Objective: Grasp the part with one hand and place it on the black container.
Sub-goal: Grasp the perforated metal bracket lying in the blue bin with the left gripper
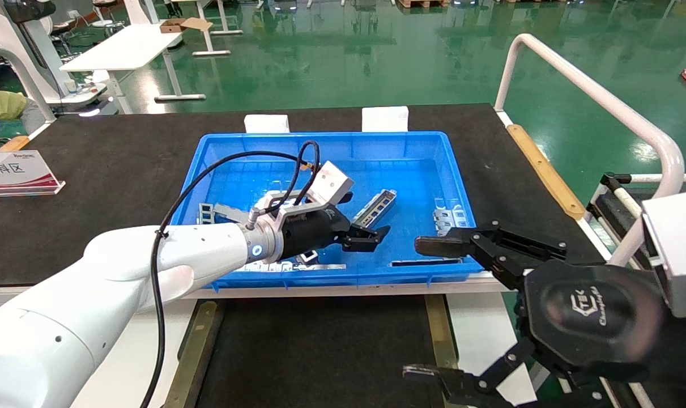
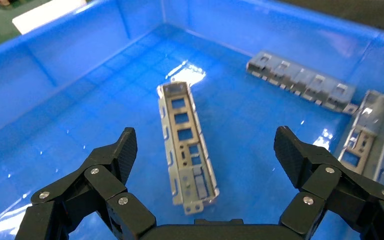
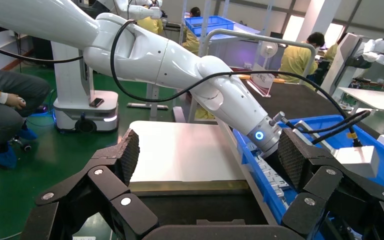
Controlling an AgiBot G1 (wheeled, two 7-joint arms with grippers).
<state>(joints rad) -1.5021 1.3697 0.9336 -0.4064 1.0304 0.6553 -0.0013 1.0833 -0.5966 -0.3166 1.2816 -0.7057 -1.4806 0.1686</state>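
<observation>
The part (image 1: 375,208), a slim silver-grey channel strip with rectangular cut-outs, lies flat on the floor of the blue bin (image 1: 320,137). My left gripper (image 1: 368,237) is open and empty inside the bin, just short of the part's near end. In the left wrist view the part (image 2: 185,145) lies lengthwise between the spread fingers of the left gripper (image 2: 206,147), untouched. The black container (image 1: 320,351) with brass rails (image 1: 439,331) sits in front of the bin. My right gripper (image 1: 421,309) is open and empty, hovering over the container's right side (image 3: 190,205).
Other metal pieces lie in the bin (image 1: 450,218), (image 1: 212,212), (image 2: 300,82), (image 2: 370,132). A sign (image 1: 14,173) stands at the table's left. A white railing (image 1: 603,102) runs along the right side.
</observation>
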